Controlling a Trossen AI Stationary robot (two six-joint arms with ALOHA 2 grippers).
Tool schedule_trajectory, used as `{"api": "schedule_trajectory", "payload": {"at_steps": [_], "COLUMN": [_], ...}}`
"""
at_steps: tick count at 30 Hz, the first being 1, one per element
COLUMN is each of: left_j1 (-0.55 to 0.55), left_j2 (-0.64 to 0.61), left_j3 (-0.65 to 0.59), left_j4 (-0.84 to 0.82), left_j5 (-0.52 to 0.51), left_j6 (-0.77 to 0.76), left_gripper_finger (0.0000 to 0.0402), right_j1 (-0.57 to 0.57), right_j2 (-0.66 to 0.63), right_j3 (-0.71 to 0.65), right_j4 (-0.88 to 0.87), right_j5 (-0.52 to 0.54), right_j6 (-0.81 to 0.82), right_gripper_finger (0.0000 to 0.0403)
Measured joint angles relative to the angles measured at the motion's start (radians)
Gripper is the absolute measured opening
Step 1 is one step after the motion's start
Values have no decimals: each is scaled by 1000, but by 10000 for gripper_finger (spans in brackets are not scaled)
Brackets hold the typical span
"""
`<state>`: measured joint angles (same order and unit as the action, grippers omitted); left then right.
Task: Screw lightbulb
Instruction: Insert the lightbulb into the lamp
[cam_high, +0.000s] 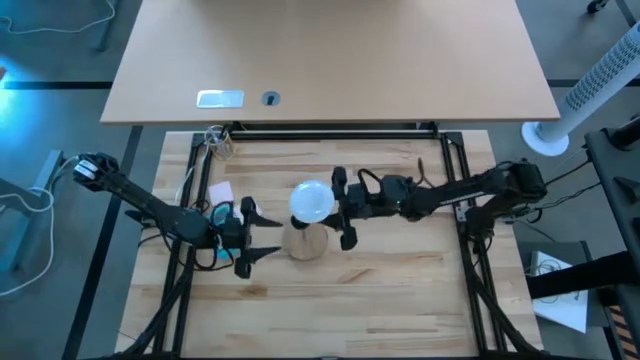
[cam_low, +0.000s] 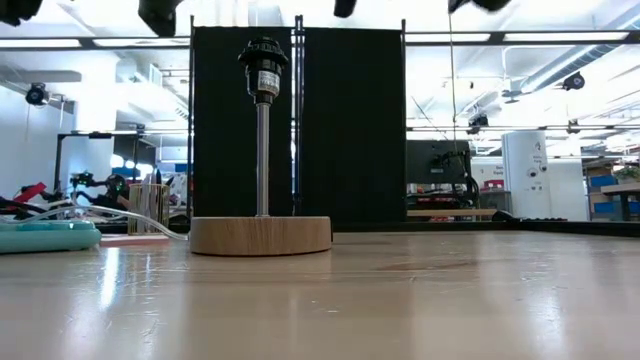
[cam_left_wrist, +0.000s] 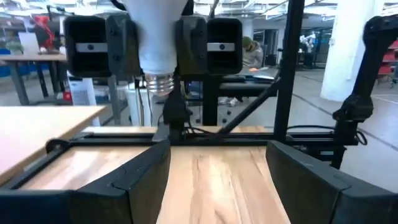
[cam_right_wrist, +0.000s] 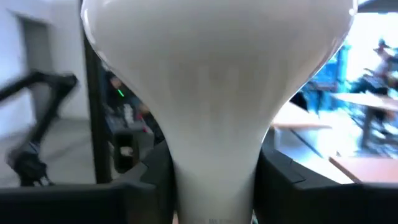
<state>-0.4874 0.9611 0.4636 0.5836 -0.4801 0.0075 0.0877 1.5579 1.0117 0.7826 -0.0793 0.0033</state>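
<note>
Pincers first, left to right: our left gripper is held well above the table just left of the lamp stand with its fingers spread wide and nothing between them, while our right gripper reaches in from the right with its jaws closed on the lightbulb, the neck of the bulb seen from the right wrist filling the gap between the dark fingers. We carry the white globe above the table, over the far edge of the wooden disc as seen from overhead; from the left wrist its pale threaded neck points downward, still free in the air. At table height we see the disc flat on the wood, a thin metal stem rising upright from it to a black socket, and the bulb is out of that picture. The socket is the only receptacle here, and from this level view we cannot tell what lies inside it; no bulb sits on it. We judge the step in hand to be the carry and alignment before threading. The next move, as we read it, calls for centring the neck over the socket, lowering until the threads meet, then turning, perhaps with our left gripper steadying the stand.
</note>
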Motion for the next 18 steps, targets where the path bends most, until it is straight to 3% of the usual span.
{"api": "schedule_trajectory", "payload": {"at_steps": [3,7,18], "left_j1": [1,7,37], "left_j2": [3,18,22], "left_j3": [-25,-60,-68], "left_j4": [-5,2,26], "left_j5": [0,-10,-11], "left_j6": [-36,-92,-88], "left_gripper_finger": [256,256,256], "right_j1": [-12,-37,-92], "right_j2": [80,179,305], "right_j3": [-4,34,87], "right_j4": [141,188,257], "right_j5": [-63,-130,-132], "right_j6": [30,59,66], "right_gripper_finger": [145,138,138]}}
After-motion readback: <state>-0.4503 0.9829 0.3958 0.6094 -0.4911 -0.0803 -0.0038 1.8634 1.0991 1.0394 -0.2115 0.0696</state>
